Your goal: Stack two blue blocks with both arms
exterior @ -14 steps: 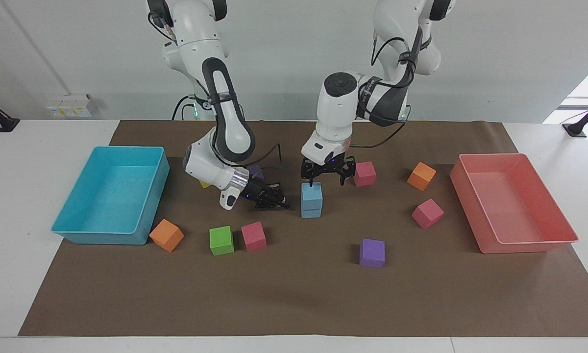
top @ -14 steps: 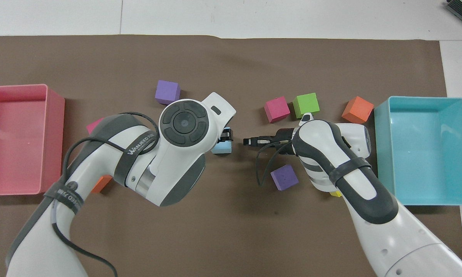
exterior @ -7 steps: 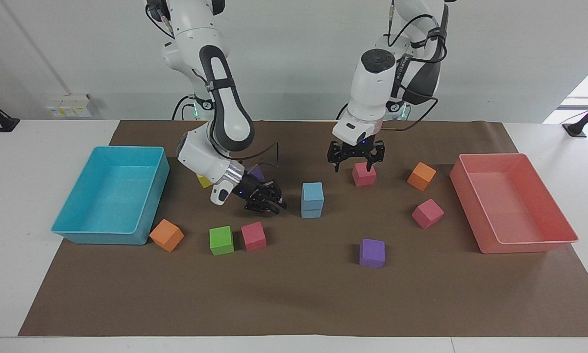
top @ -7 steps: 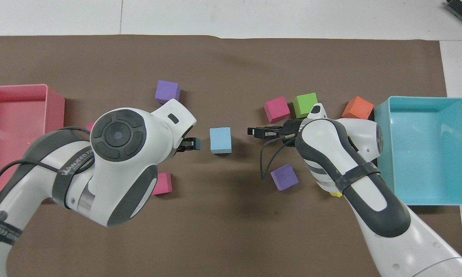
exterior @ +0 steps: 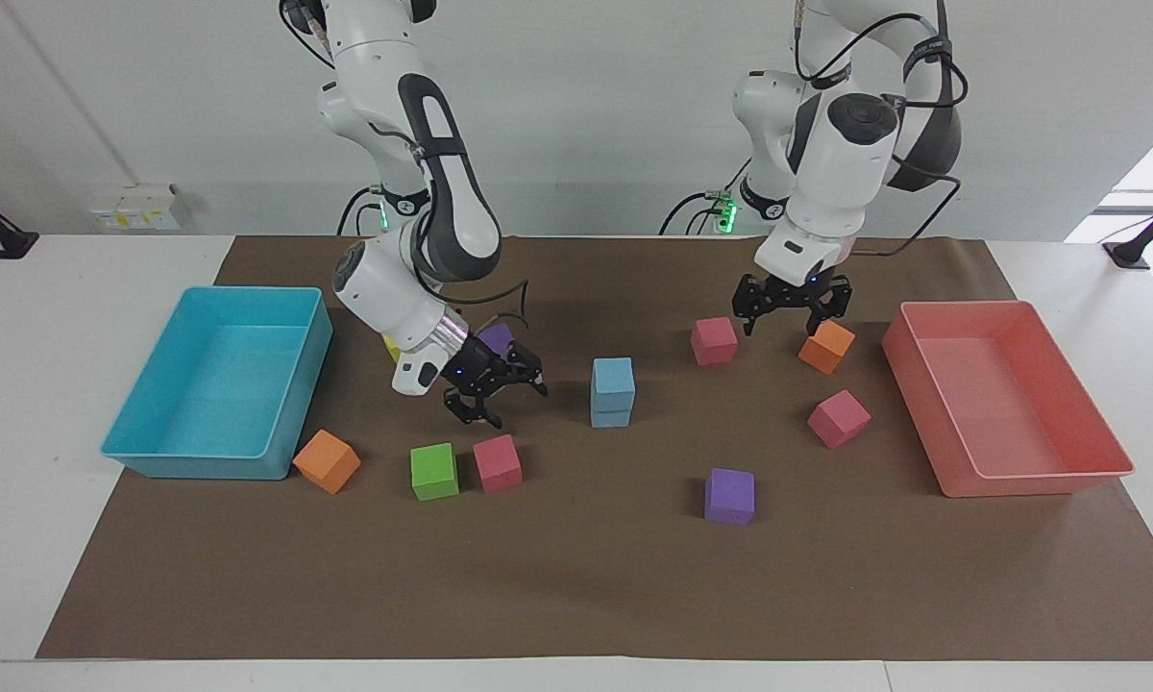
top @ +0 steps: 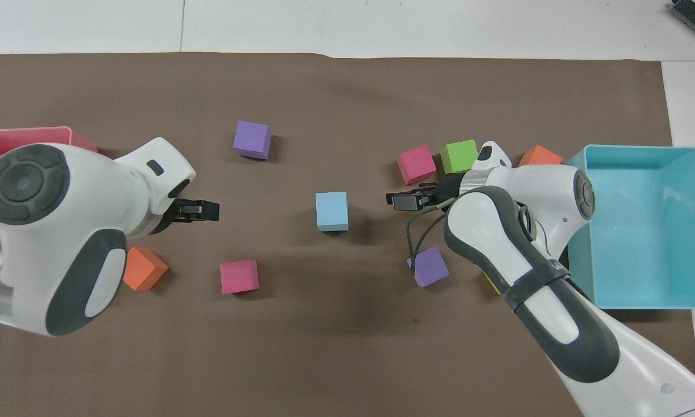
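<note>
The two sky-blue blocks stand stacked, one (exterior: 613,376) on top of the other (exterior: 611,416), in the middle of the brown mat; from above only the top one shows (top: 331,211). Nothing touches them. My left gripper (exterior: 794,322) is open and empty, raised over the mat between a pink cube (exterior: 714,339) and an orange cube (exterior: 826,346); it also shows in the overhead view (top: 205,211). My right gripper (exterior: 504,396) is open and empty, low beside the stack toward the right arm's end of the table, apart from it; it also shows in the overhead view (top: 399,201).
A cyan tray (exterior: 202,466) lies at the right arm's end and a pink tray (exterior: 1028,483) at the left arm's end. Loose cubes: orange (exterior: 327,461), green (exterior: 433,471), pink (exterior: 497,462), purple (exterior: 729,496), pink (exterior: 838,418), purple (exterior: 496,336), orange, pink, yellow.
My left gripper rose from just above the stack and swung away toward the left arm's end of the table. My right gripper drew back a little from the stack. The stack stayed still.
</note>
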Robot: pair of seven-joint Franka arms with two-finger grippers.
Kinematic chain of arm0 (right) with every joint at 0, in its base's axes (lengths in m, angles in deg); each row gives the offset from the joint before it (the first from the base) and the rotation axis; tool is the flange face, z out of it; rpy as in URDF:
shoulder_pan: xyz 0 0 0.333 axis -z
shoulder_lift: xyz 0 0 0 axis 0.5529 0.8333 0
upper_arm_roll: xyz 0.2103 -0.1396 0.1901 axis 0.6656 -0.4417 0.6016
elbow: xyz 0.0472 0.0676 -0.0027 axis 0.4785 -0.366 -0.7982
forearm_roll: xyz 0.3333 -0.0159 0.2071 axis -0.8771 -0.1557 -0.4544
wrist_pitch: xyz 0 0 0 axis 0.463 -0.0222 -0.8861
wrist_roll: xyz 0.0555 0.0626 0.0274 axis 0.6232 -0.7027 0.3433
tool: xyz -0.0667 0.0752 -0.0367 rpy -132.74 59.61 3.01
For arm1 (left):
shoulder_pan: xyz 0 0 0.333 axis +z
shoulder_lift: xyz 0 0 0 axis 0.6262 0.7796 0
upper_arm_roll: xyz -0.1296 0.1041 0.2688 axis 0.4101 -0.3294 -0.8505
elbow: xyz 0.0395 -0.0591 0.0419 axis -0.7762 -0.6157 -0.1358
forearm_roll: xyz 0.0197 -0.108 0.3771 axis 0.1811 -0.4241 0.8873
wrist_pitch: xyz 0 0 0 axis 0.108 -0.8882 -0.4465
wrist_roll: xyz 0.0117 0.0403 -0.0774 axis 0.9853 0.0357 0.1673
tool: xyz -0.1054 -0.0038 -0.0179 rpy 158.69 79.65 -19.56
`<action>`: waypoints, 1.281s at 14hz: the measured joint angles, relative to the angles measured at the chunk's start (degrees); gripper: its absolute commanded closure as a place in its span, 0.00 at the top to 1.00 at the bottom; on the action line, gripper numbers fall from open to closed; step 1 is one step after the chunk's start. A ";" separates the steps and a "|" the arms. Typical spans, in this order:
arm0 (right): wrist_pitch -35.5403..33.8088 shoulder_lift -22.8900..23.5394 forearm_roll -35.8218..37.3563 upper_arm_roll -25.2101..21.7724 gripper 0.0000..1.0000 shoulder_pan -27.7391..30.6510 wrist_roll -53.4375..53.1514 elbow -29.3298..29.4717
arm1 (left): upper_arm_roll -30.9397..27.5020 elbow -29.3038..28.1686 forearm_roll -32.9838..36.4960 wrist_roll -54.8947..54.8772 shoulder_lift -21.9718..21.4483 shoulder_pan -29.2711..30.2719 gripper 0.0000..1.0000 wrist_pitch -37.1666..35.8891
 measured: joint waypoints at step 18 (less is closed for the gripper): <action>-33.99 -12.67 46.67 -0.83 1.00 12.95 -38.29 14.30 | 0.15 30.83 -3.44 -18.39 5.97 13.00 1.00 -34.44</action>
